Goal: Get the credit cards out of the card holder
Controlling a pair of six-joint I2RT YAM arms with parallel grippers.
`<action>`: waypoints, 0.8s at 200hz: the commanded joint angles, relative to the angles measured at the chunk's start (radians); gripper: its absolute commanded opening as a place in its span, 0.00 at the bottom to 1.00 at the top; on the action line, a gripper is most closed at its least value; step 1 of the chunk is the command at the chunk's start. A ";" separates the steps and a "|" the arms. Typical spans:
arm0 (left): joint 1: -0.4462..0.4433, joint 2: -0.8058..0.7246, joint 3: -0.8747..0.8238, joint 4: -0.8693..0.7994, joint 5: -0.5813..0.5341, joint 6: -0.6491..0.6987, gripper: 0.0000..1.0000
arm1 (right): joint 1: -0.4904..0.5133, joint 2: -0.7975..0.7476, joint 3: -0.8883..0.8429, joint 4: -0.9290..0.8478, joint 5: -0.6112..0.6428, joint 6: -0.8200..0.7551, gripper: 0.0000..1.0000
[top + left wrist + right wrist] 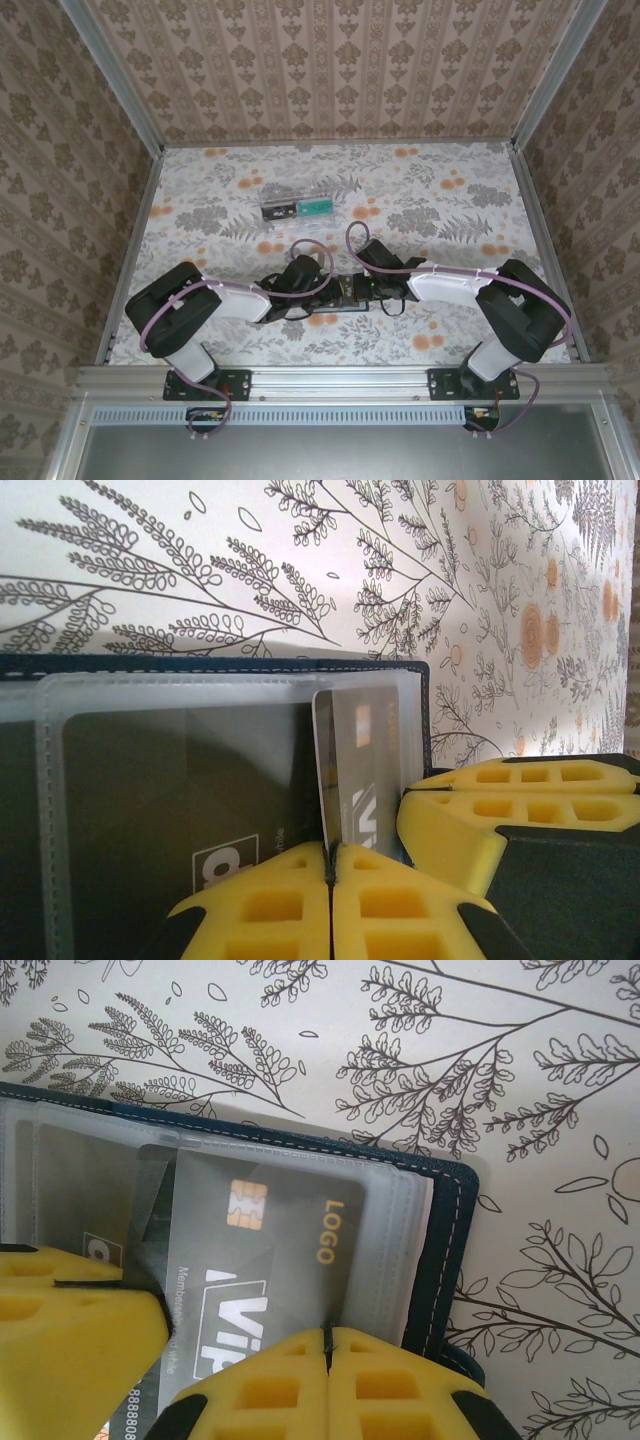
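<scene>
Risk: left gripper [331, 856], jaws pinching card [358, 770], could drag holder [200, 664] along if right gripper [327, 1338], jaws closed seemingly on holder's edge, slips.

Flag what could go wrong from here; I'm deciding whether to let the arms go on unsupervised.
1. The left gripper is shut on just an edge of the card; it may slip off when pulling.
2. The right gripper is shut at the clear sleeve of the card holder; if it pinches the card too, a pull could bend the card or drag the holder.
3. The two grippers sit close together and could collide.
</scene>
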 commanded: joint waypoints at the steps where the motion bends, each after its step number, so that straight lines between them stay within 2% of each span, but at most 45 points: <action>1: -0.009 -0.007 0.000 0.026 0.035 0.005 0.04 | 0.014 0.049 -0.021 -0.020 -0.019 0.009 0.06; 28: 0.001 -0.040 -0.024 0.013 0.028 0.008 0.01 | 0.010 0.055 -0.027 -0.012 -0.021 0.012 0.06; 89: 0.033 -0.129 -0.098 0.004 0.016 0.016 0.01 | -0.020 0.045 -0.050 0.009 -0.042 0.017 0.06; 160: 0.080 -0.290 -0.180 -0.084 0.003 0.039 0.02 | -0.033 0.026 -0.053 -0.005 -0.040 0.014 0.06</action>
